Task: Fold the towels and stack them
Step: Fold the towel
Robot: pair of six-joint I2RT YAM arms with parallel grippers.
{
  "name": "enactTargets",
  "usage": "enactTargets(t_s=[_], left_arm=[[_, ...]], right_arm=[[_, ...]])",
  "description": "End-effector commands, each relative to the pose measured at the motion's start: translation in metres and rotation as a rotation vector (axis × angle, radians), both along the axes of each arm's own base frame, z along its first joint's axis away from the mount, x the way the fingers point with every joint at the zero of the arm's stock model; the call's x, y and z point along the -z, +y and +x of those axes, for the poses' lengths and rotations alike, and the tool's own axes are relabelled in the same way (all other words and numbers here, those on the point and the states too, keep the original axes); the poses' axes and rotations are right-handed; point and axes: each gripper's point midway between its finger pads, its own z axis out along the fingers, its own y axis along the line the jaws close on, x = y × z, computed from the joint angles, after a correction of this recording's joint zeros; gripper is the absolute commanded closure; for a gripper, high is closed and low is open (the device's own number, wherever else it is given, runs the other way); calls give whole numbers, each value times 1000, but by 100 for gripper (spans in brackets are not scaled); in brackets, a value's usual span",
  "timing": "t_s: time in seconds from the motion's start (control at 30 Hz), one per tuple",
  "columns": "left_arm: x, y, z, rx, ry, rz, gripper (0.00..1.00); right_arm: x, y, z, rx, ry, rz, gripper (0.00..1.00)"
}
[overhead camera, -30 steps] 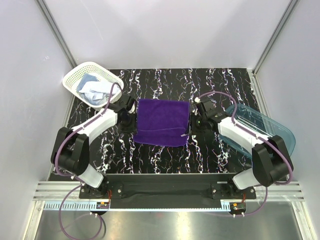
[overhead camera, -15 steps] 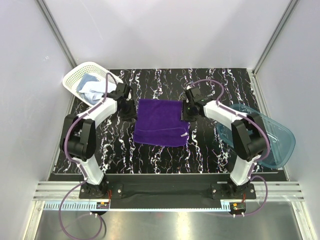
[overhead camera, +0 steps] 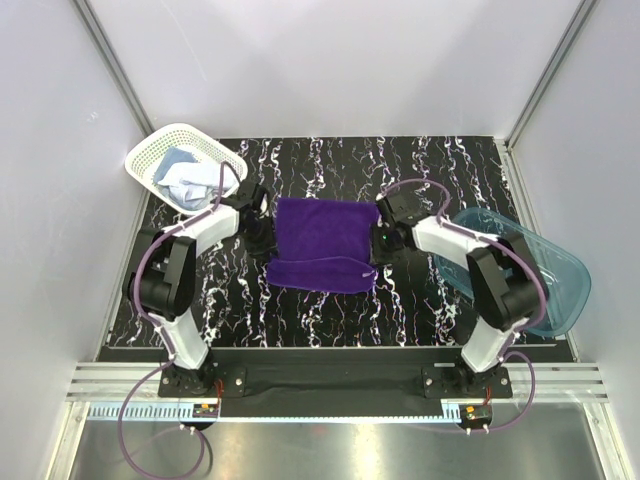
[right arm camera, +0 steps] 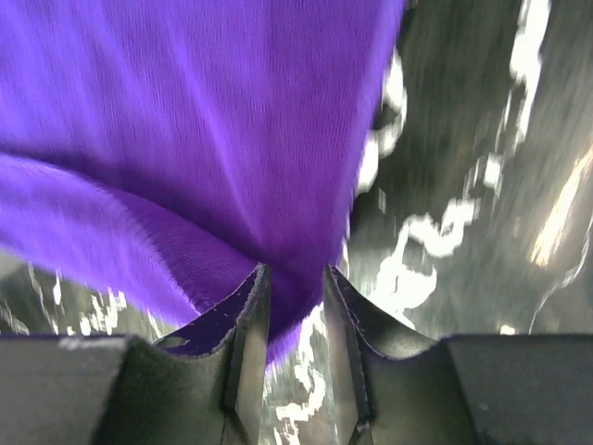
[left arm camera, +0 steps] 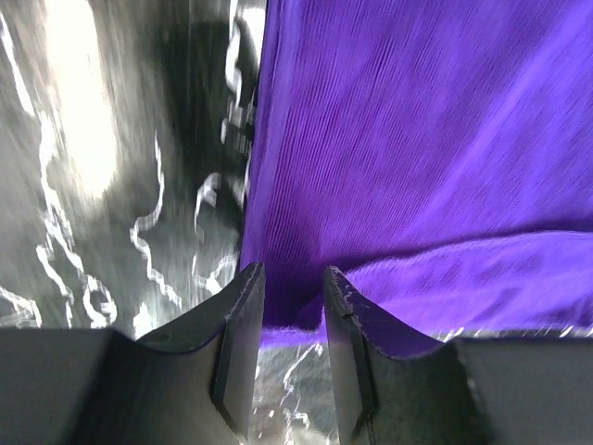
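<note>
Purple towel (overhead camera: 322, 235) is laid flat mid-table (overhead camera: 430, 300), with a flap doubled over along the near edge and the fold line running left-right. Left gripper (overhead camera: 263, 240) is set at its left edge and right gripper (overhead camera: 379, 243) at its right, so the cloth lies inward of each, equally near. In both wrist views the cloth edge is seen between narrowly parted jaws, but a firm pinch cannot be told. Only the top view shows the other towels (overhead camera: 185, 175) lying in the basket (overhead camera: 150, 150).

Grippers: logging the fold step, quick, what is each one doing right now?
Left gripper: part open over the purple towel, at its left edge.
Right gripper: part open over the same towel, at its right edge.
</note>
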Motion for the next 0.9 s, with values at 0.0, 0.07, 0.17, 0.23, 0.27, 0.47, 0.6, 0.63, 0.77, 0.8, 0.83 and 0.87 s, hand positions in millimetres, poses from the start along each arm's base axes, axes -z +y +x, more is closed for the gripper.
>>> enactTargets(t_s=[0.0, 0.07, 0.17, 0.23, 0.27, 0.47, 0.6, 0.63, 0.77, 0.8, 0.83, 0.87], left_arm=[[-18, -2, -14, 12, -40, -32, 64], [-13, 6, -27, -4, -32, -9, 65], [-10, 14, -35, -24, -39, 26, 65], [-7, 18, -38, -35, -33, 52, 66], [-7, 19, -39, -40, -35, 63, 67], [-16, 28, -30, -83, -73, 118, 66], [-23, 5, -24, -49, -92, -5, 65], [-20, 4, -23, -51, -82, -4, 65], [-11, 4, -24, -52, -54, 2, 65], [-10, 1, -23, -47, -55, -9, 66], [-10, -1, -24, -49, -52, -17, 66], [-8, -1, -25, -49, -52, -20, 66]], right_arm=[[-26, 13, -20, -51, -58, 125, 64], [-18, 7, -36, -44, -36, 127, 64], [-21, 4, -43, -35, -58, 145, 64], [-18, 2, -49, -34, -45, 144, 64], [-18, 2, -48, -33, -44, 142, 64], [-24, 0, -44, 4, -52, 134, 61], [-30, -1, -41, 75, -44, 141, 60], [-30, -1, -40, 92, -39, 143, 60], [-27, 3, -39, 158, -11, 167, 61], [-25, 3, -38, 166, -11, 166, 62], [-23, 2, -38, 174, -7, 160, 62], [-20, 0, -38, 190, -1, 154, 63]])
